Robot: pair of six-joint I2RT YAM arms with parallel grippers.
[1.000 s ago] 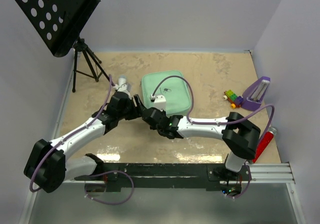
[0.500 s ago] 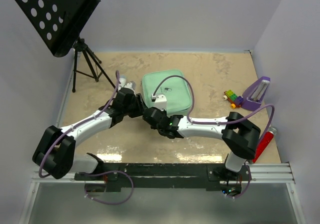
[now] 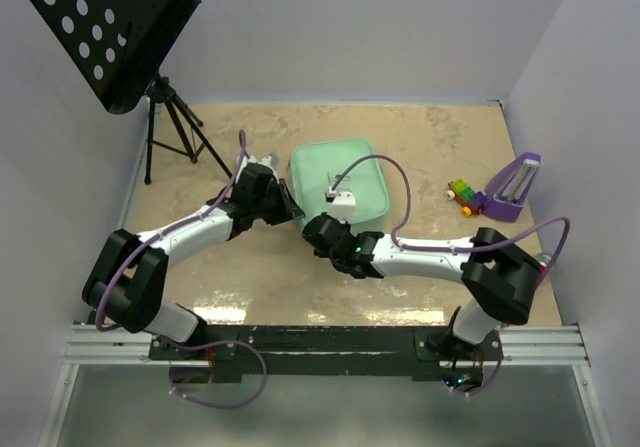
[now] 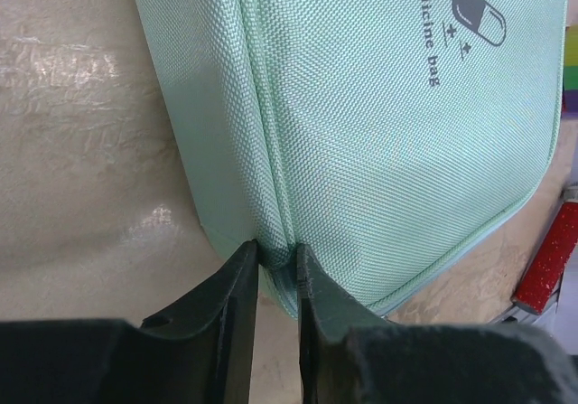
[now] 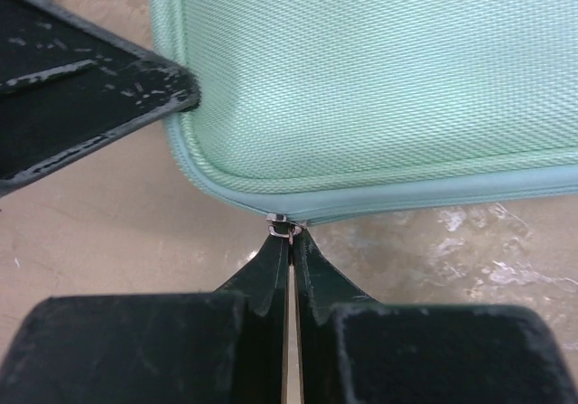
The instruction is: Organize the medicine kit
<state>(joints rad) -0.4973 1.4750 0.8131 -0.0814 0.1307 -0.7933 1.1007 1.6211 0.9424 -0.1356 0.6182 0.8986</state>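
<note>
Obs., overhead view: your medicine kit (image 3: 345, 175) lies flat with its lid up on the desk (image 3: 440, 142), a little above centre frame. The capsule mark (image 4: 479, 15) and the words "Medicine bag" face up. It is woven mint-green fabric with rounded corners. Both your arms meet at its lower-left corner.

Left end effector (image 4: 275, 261): reaches in from the left of the frame. In its wrist view the jaws stand narrow. One fingertip sits on each side of the zipper seam (image 4: 262, 106) that runs round the kit's side wall, and both tips touch the fabric. Note it as pinching the kit at that seam, at the rounded corner.

Right end effector (image 5: 289, 241): reaches in from below the corner. The jaws are closed, tips together on the small metal zipper pull (image 5: 286, 228). The pull sits on the piping at the kit's corner, at the centre of the wrist view. One finger (image 5: 90, 97) of the left end effector shows in the upper left of that view. Its tip is against the kit's edge, near the pull but apart from it.

Surroundings, overhead view: a black perforated music stand (image 3: 105, 27) on a tripod stands at upper left. A purple wedge (image 3: 515, 189) sits at the right edge with a small toy of coloured blocks (image 3: 462, 193) just beside it. Both are well apart from the kit. A red object (image 4: 549, 259) shows at the right edge of the left wrist view, beyond the kit; what it is you cannot tell from here.
</note>
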